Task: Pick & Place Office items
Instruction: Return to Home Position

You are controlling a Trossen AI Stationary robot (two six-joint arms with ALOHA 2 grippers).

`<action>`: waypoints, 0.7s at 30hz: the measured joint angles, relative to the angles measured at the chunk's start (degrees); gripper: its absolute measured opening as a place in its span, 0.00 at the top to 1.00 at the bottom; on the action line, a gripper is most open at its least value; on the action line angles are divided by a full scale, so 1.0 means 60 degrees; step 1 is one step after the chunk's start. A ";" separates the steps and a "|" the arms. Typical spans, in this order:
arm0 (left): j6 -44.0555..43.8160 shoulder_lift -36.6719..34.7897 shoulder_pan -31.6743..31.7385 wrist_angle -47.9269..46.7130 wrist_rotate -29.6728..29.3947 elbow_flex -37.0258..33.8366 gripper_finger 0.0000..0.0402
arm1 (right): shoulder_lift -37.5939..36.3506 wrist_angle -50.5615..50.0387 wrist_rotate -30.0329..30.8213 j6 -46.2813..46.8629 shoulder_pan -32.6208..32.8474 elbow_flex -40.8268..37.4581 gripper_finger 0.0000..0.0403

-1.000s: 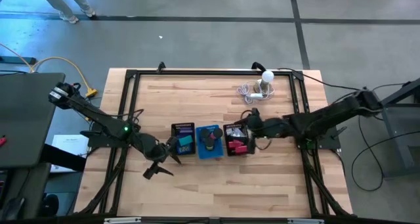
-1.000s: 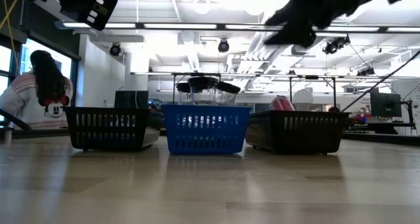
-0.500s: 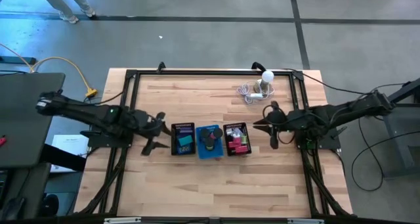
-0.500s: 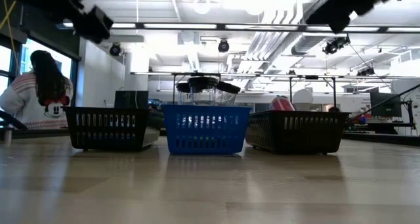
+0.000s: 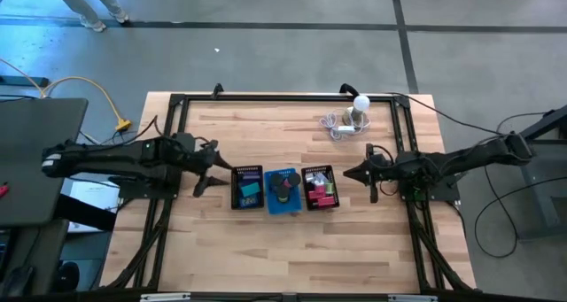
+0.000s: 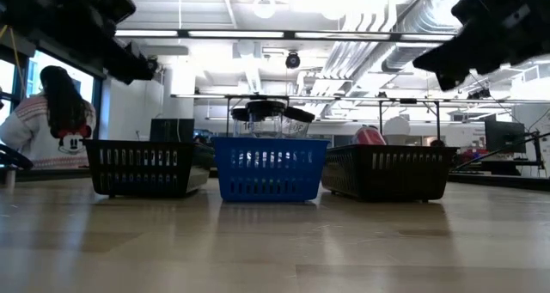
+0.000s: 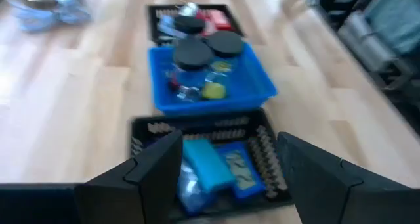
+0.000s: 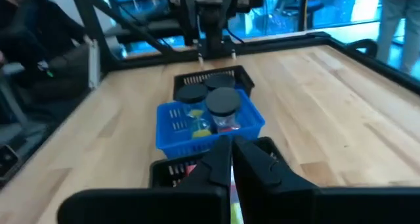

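A: Where are the items?

B: Those I can see lie in 3 containers side by side mid-table. There is a teal block (image 5: 251, 189) in the left bin (image 5: 234, 196), clear jars with black lids (image 7: 192, 53) in the blue tray (image 5: 283, 211), and red and pink blocks (image 5: 321, 194) in the right bin (image 5: 337, 191).

A: And the fingers?

B: The left gripper (image 5: 213, 167) stands just beside the left bin, its 2 fingers spread wide with nothing between them. The right gripper (image 5: 350, 172) is near the right bin, fingers pressed together and, as far as I can tell, empty.

A: What does the next move turn on?

B: The row runs straight from 1 gripper to the other, and each container's long side lies across that line. Both grippers point inward at the row. With nothing to carry, I judge each arm need only draw back outward, away from its nearer bin.

A: Materials?

B: The bins are rigid slotted plastic, open-topped, with upright walls. The jars are clear, with round, matte lids, and the blocks are boxy and smooth. The table (image 5: 266, 249) is pale wood planking.
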 joint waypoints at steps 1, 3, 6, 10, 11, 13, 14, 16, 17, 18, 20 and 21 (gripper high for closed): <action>-0.0097 -0.0184 0.0107 0.0047 0.0355 -0.0196 0.40 | -0.0129 0.0313 -0.0177 0.0106 -0.0078 -0.0288 0.99; -0.0486 -0.0581 0.0229 0.0290 0.0832 -0.0661 0.40 | -0.0304 0.0890 -0.0379 0.0322 -0.0198 -0.0754 0.99; -0.1135 -0.1033 0.0216 0.1194 0.0946 -0.1365 0.40 | -0.0400 0.1589 -0.0357 0.0558 -0.0244 -0.1345 0.99; -0.1497 -0.1246 0.0045 0.2386 0.0944 -0.2142 0.40 | -0.0389 0.2155 -0.0352 0.0766 -0.0241 -0.1618 0.99; -0.1506 -0.1240 0.0004 0.2581 0.0943 -0.2269 0.41 | -0.0388 0.2161 -0.0352 0.0787 -0.0243 -0.1618 0.99; -0.1512 -0.1192 -0.0063 0.2879 0.0943 -0.2458 0.43 | -0.0379 0.2222 -0.0453 0.0793 -0.0242 -0.1619 0.99; -0.1518 -0.1169 -0.0082 0.2950 0.0942 -0.2526 0.45 | -0.0383 0.2252 -0.0543 0.0792 -0.0241 -0.1622 0.99; -0.1496 -0.1127 -0.0105 0.2971 0.0882 -0.2566 0.49 | -0.0383 0.2293 -0.0651 0.0794 -0.0241 -0.1622 0.99; -0.1418 -0.1120 -0.0105 0.2975 0.0844 -0.2577 0.52 | -0.0379 0.2289 -0.0655 0.0794 -0.0241 -0.1622 0.99; -0.1302 -0.1119 -0.0104 0.2957 0.0847 -0.2578 0.55 | -0.0379 0.2288 -0.0667 0.0794 -0.0241 -0.1622 0.99; -0.1063 -0.1119 -0.0100 0.2946 0.1073 -0.2578 0.62 | -0.0379 0.2286 -0.0677 0.0798 -0.0241 -0.1624 0.99; -0.1021 -0.1122 -0.0101 0.2945 0.1247 -0.2579 0.65 | -0.0379 0.2287 -0.0681 0.0800 -0.0241 -0.1626 0.99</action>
